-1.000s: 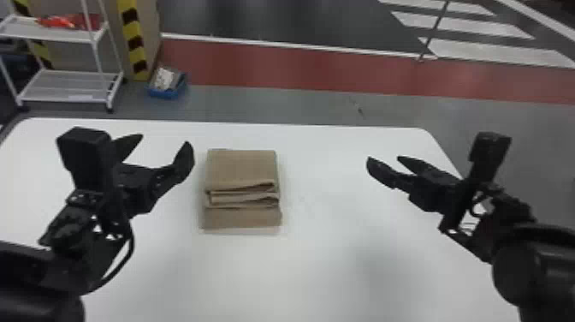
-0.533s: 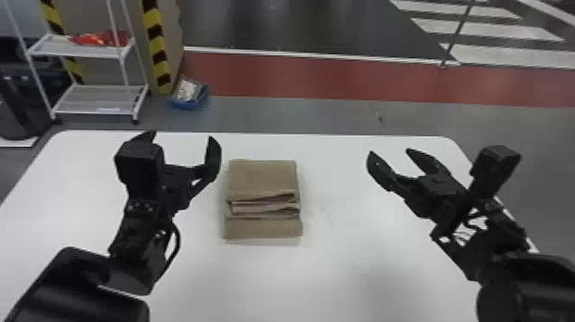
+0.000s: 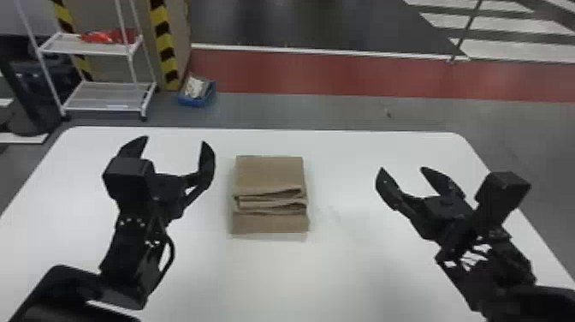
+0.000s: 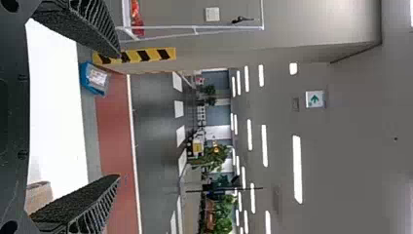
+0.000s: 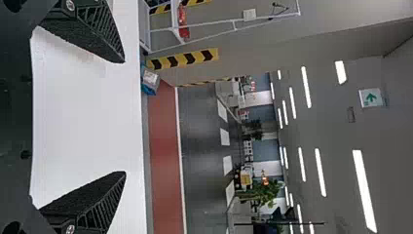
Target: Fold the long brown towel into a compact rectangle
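Observation:
The brown towel [image 3: 269,175] lies folded into a compact, roughly rectangular stack, its layered edges showing across the near half. Left of it, my left gripper [image 3: 175,143] stands open above the table, apart from the towel. My right gripper [image 3: 402,169] is open to the towel's right, with a wide gap between them. In the left wrist view, the left gripper [image 4: 119,114] holds nothing, and a corner of the towel [image 4: 40,194] shows beside one finger. The right wrist view has the right gripper [image 5: 125,117] spread with nothing between its fingers.
Both arms hang over the white table [image 3: 274,278], whose far edge runs behind the towel. Beyond it on the floor are a white shelf rack [image 3: 107,96] and a blue bin [image 3: 197,99], both at the back left.
The head view has shifted, so the table and towel appear lower and further right. My left gripper has turned to point more forward; the right has also turned forward. The towel's folds look the same.

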`<state>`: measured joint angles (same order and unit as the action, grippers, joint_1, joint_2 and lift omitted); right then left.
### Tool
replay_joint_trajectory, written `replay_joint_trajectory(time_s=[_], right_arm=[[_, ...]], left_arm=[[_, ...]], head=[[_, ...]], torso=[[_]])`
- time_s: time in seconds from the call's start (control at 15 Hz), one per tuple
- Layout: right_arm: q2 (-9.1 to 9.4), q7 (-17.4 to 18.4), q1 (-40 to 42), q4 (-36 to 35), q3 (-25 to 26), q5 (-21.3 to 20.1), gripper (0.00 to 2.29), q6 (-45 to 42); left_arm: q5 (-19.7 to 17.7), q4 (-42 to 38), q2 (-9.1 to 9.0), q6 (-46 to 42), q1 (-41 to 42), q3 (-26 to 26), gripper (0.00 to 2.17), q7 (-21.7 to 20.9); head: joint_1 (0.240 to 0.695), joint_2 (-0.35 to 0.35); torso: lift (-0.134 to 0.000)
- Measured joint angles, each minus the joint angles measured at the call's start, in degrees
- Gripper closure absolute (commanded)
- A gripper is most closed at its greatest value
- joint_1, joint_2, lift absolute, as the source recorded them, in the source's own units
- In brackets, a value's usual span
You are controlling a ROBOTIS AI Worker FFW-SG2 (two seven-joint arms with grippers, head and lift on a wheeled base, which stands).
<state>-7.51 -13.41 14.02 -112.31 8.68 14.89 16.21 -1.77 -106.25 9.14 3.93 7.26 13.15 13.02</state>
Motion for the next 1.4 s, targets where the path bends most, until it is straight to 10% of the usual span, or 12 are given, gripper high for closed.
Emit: replay_joint_trajectory(time_s=[1.4], right_arm=[[-0.45, 0.94, 12.07, -6.00, 1.75, 2.36, 0.07, -13.44]], left_arm=[[-3.48, -4.73, 5.26, -8.18, 8.46, 0.99, 0.00, 3.24]], head=[[0.695, -0.120]], torso=[[-0.123]])
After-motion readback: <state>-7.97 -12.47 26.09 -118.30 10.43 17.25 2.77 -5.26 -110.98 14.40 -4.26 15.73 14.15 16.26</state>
